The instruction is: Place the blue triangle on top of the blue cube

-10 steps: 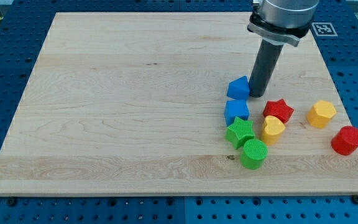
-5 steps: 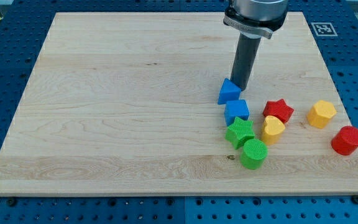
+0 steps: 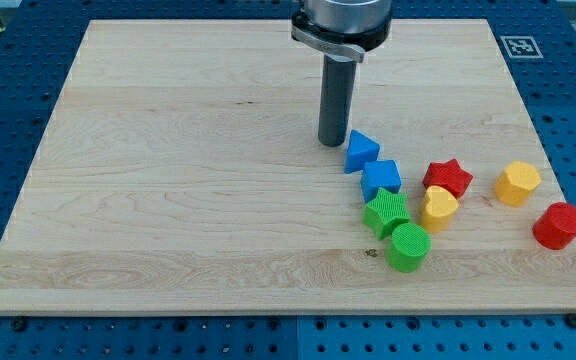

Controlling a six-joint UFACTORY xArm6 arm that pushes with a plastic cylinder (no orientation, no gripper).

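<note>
My tip (image 3: 332, 144), the lower end of a plain dark rod that grasps nothing, stands on the light wooden board (image 3: 168, 200). The blue plastic triangle (image 3: 360, 152) is just beside it, to the view's right. The blue plastic cube (image 3: 381, 179) lies below-right of the tip, touching the triangle. The green plastic star (image 3: 386, 211) is further below.

My tip (image 3: 331, 143) sits just left of the blue triangle (image 3: 360, 152) (which touches the blue cube (image 3: 380, 178) below it).
</note>
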